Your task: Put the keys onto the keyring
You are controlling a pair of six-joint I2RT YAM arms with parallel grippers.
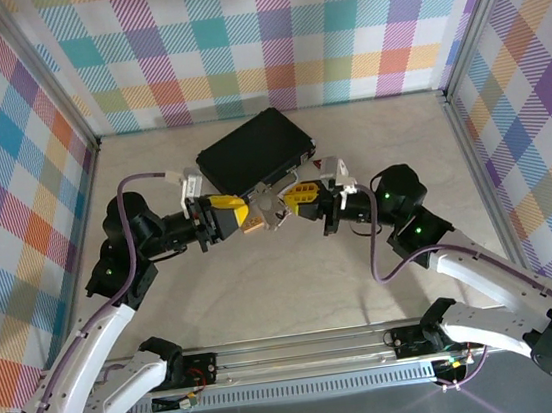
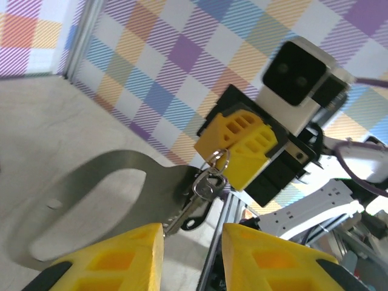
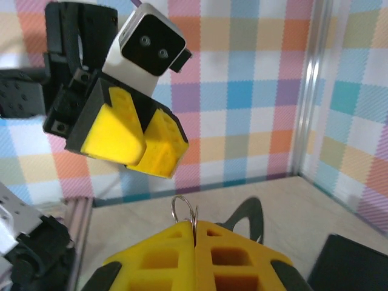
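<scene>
Task status: the work was under way, and completion could not be confirmed. The keys [image 2: 205,188] hung in a tight cluster in mid-air between the two arms, above the table [image 1: 267,298] and just in front of the black case [image 1: 254,151]. The cluster hung from a small wire ring [image 3: 184,211]. The keyring [image 2: 66,200], a flat pale oval loop, met the cluster at its narrow end and reached away from it past the outer side of one left finger. Whether the keys were threaded onto the loop or only lay against it could not be told from the room; the joint was too crowded. The remaining step, as judged, was to confirm or finish that threading.

Right gripper [image 3: 194,227]: the jaws were fully closed, pad against pad, and pinched the small wire ring, whose top stood up from the seam between them. It carried the cluster.

Left gripper [image 2: 193,233]: the jaws stood partly apart with a clear gap. The tip of one key reached toward that gap. Nothing was seen clamped between the pads, and contact with the loop could not be settled.
</scene>
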